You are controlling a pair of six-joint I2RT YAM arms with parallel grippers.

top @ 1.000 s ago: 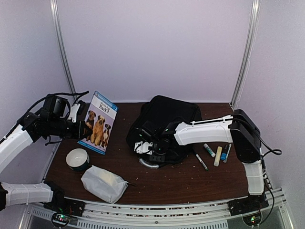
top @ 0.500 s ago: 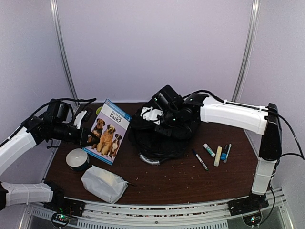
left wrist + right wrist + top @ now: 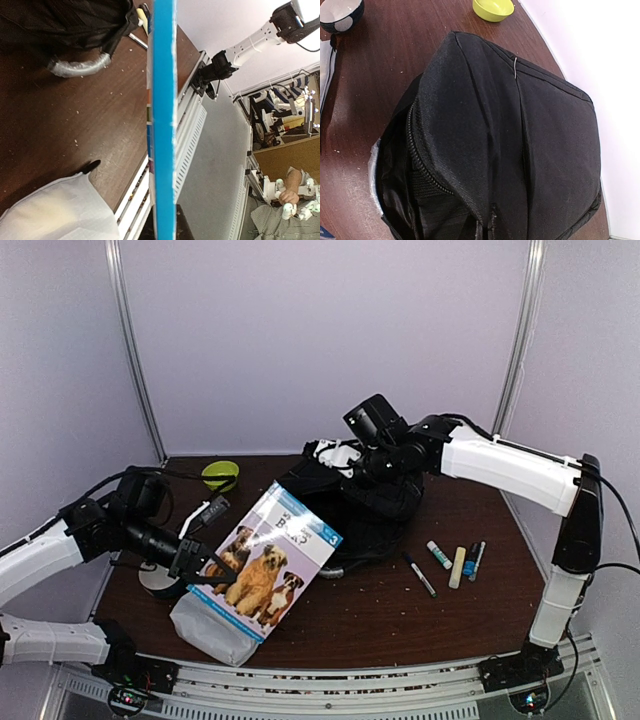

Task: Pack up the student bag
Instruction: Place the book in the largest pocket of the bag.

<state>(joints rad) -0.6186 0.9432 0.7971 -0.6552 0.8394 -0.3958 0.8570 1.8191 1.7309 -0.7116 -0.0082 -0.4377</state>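
The student bag (image 3: pixel 375 510) is a black backpack at the table's middle back, its zip mouth open toward the left. The open mouth and inner lining show in the right wrist view (image 3: pixel 415 190). My right gripper (image 3: pixel 347 456) is shut on the bag's upper fabric and holds it raised; its fingertips show at the bottom edge of the wrist view. My left gripper (image 3: pixel 205 562) is shut on a blue dog book (image 3: pixel 268 575), held tilted above the table just left of the bag. In the left wrist view the book's edge (image 3: pixel 164 120) is seen end on, with the bag's grey handle (image 3: pixel 80 65) beyond.
A white pouch (image 3: pixel 215 628) lies at the front left under the book. A dark bowl (image 3: pixel 152 580) sits beside my left arm, and a yellow-green bowl (image 3: pixel 220 475) stands at the back left. Pens and markers (image 3: pixel 450 562) lie right of the bag.
My left arm has swung the book right and forward, tilting it toward the bag. My right gripper has lifted the bag's top fabric up and back, opening the mouth.
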